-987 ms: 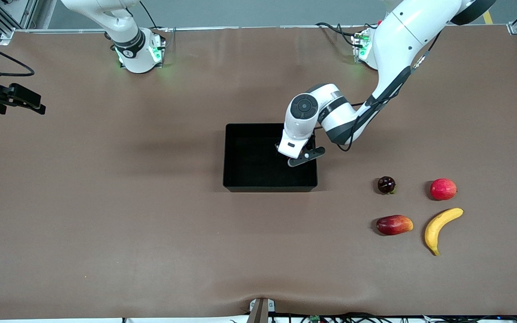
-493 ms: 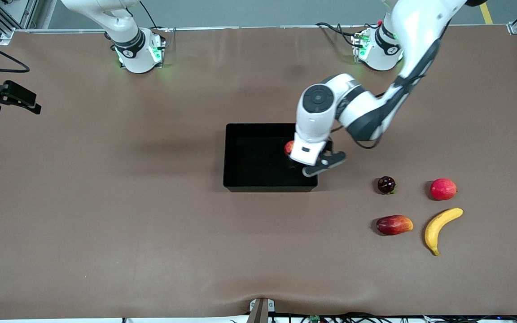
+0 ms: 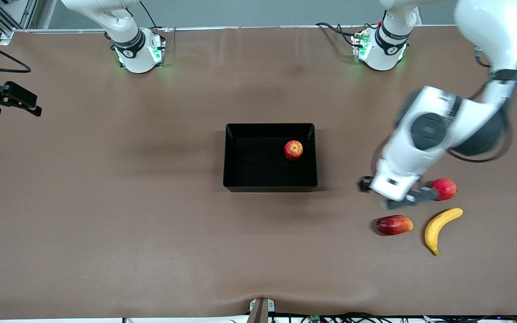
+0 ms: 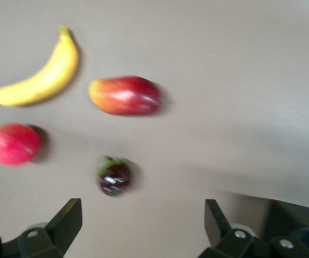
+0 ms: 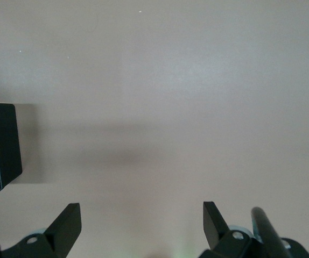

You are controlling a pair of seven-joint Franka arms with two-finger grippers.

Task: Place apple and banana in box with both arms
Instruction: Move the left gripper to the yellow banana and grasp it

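The apple [image 3: 293, 150] lies in the black box [image 3: 231, 157], near the wall toward the left arm's end. The banana [image 3: 440, 228] lies on the table at the left arm's end; it also shows in the left wrist view [image 4: 39, 75]. My left gripper [image 3: 395, 196] is open and empty, over the table among the loose fruits, beside the banana; its jaws [image 4: 142, 212] stand wide apart. My right gripper [image 3: 16, 98] waits open and empty at the right arm's end of the table, with its own view [image 5: 142, 212] showing bare table and a box corner [image 5: 1, 145].
A pinkish-red round fruit [image 3: 443, 189], an elongated red-yellow fruit [image 3: 394, 224] and a small dark fruit [image 4: 113, 177] lie round the banana. The dark fruit is hidden under the left hand in the front view.
The left gripper let go of the apple in the box, then swung out toward the left arm's end, over the loose fruits. The right gripper barely moved.
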